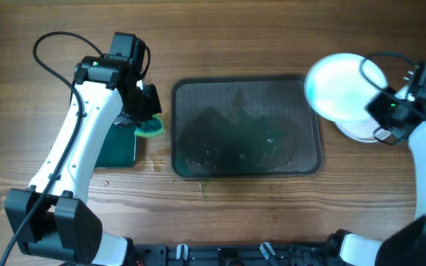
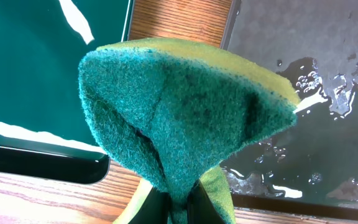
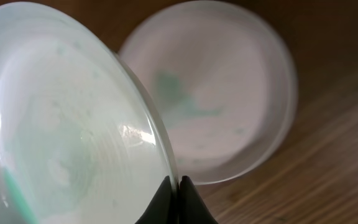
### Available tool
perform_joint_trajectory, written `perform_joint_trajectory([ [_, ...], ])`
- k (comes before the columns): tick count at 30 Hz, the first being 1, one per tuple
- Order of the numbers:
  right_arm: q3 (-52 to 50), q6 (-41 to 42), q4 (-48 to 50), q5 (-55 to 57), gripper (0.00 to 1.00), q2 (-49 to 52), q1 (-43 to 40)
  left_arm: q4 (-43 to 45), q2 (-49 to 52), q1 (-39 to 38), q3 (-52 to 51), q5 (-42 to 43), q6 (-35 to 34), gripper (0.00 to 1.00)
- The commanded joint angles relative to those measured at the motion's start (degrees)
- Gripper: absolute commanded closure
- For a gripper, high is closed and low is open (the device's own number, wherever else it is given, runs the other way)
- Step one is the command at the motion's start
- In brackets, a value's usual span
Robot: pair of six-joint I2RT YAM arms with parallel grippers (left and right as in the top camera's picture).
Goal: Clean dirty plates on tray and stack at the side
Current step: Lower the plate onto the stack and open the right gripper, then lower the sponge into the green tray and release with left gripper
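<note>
1. At the far left, a small tray (image 1: 115, 149), black with a green inside, lies on the tabletop (image 1: 235, 44).
2. The left hand (image 2: 179, 208) is clenched on a sponge (image 2: 185, 112), pinching it at its lower end so that it folds. The sponge's green scouring face is turned to the wrist camera, and its yellow body shows along the upper edge.
3. From overhead, the sponge hangs at the small tray's right edge, over the strip of wood between that tray and the tray (image 1: 247, 80).
4. The tray sits mid-tabletop with no plate on it. Its mesh surface is wet, with water (image 2: 328, 81) pooled and beaded in it and faint green traces in the overhead view.
5. The right hand (image 3: 179, 198) grasps the held plate (image 3: 67, 124) by its rim, fingers closed on the edge. The plate is tilted and lifted, just past the tray's upper right corner, with pale green streaks on its face.
6. Under and behind it, the lower plate (image 3: 222, 99) rests on the tabletop to the right of the tray, with a teal smear in its middle. Whether this is one plate or two stacked cannot be told, as the held plate covers much of it.
</note>
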Motion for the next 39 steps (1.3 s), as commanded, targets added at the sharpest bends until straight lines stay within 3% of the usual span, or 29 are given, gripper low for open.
perform_joint_trajectory([
  [1, 0.2, 4.0, 0.3, 3.5, 0.96, 6.1, -5.4, 0.4, -1.1, 0.1, 1.2, 0.5, 0.7, 0.96],
  [9, 0.2, 6.8, 5.3, 4.5, 0.95, 14.3, -7.5, 0.4, -1.1, 0.1, 1.2, 0.5, 0.7, 0.96],
  [14, 0.3, 6.7, 7.0, 6.3, 0.89, 14.5, -7.5, 0.4, -1.1, 0.1, 1.2, 0.5, 0.7, 0.96],
  [21, 0.4, 6.7, 5.0, 8.1, 0.88, 14.4, -7.6, 0.4, -1.1, 0.1, 1.2, 0.5, 0.7, 0.96],
  [23, 0.5, 6.7, 4.5, 8.1, 0.83, 14.3, -7.6, 0.4, -1.1, 0.1, 1.2, 0.5, 0.7, 0.96],
  [27, 1.9, 4.5, 2.5, 4.1, 0.62, 12.5, -7.6, 0.2, -1.1, 0.1, 1.2, -1.7, 0.9, 0.96],
  [31, 5.4, -4.9, 0.5, -16.5, 0.53, 8.7, -7.6, -0.9, -1.1, 0.8, 1.2, -9.4, 1.0, 0.96],
  [33, 5.8, -8.1, 0.9, -24.5, 0.43, 6.4, -6.9, -0.9, -1.1, 2.0, 1.2, -10.9, 3.2, 0.96],
  [39, 5.8, -12.8, -0.6, -23.7, 0.35, 2.8, -1.0, 1.4, -1.0, 8.4, 1.0, -13.8, 13.3, 0.96],
])
